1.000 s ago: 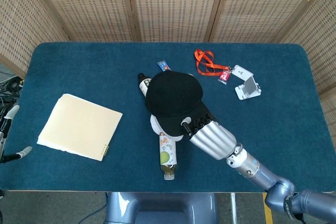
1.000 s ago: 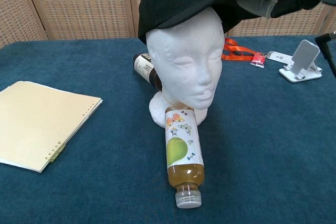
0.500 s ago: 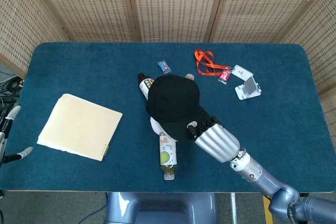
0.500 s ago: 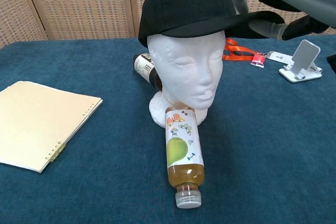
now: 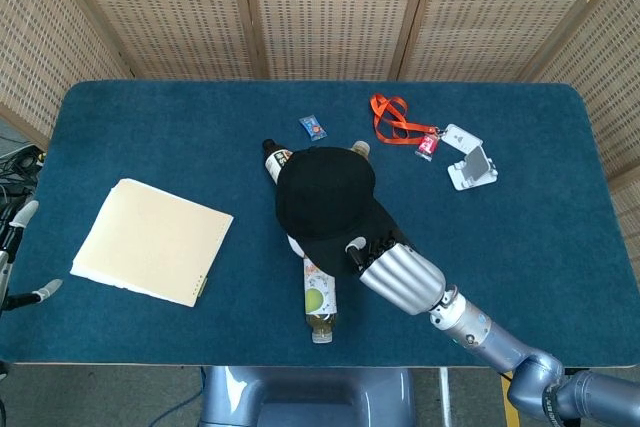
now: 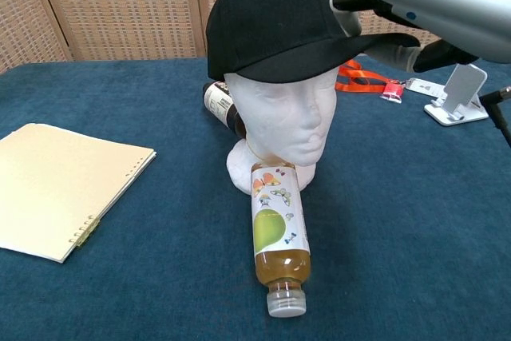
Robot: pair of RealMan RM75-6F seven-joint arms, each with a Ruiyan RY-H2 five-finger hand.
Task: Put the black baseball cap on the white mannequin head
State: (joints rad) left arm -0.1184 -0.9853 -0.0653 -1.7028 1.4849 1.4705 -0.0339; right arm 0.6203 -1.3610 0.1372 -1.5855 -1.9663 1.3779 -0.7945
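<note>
I judge the job nearly finished: the black baseball cap (image 6: 275, 17) sits on the white mannequin head (image 6: 281, 113), low over its brow, and my right robot hand (image 6: 399, 17) is grasping the brim, so letting go and backing away is what remains. The chest view shows the face and the cap's fit; the head view hides the face under the crown. The left robot hand (image 5: 15, 247) appears only at the head view's edge, empty, fingers apart.
</note>
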